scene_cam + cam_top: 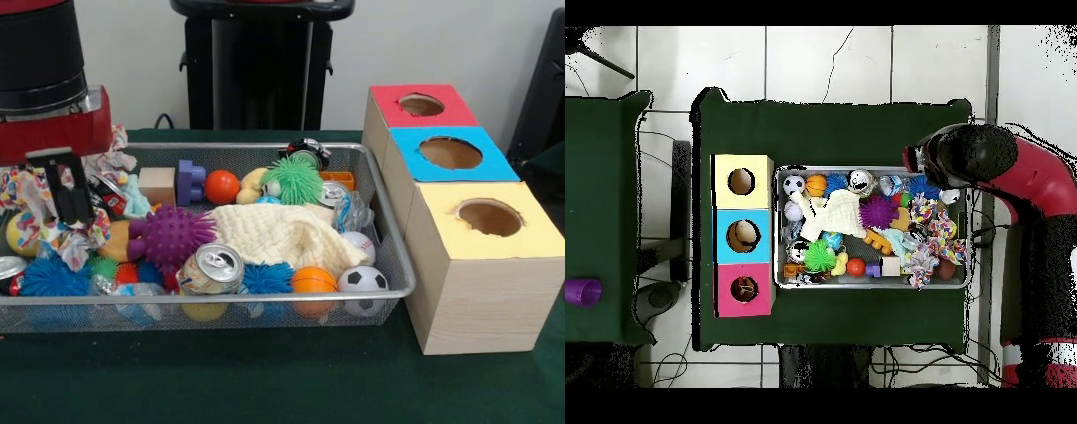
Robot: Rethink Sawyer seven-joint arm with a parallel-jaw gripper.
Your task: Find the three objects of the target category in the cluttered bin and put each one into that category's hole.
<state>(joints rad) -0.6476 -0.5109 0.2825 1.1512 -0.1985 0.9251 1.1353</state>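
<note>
Claw (69, 196) low over crowded bin (388, 231) corner, near mesh rim.

Gripper (69, 196) hanging over bin's (388, 231) left end, above crumpled patterned cloth (75, 240); purple spiky ball (169, 237) sitting just beside it.

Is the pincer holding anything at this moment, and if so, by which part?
No. The pincer hangs low over the bin's clutter, but no item is visibly held.
</note>
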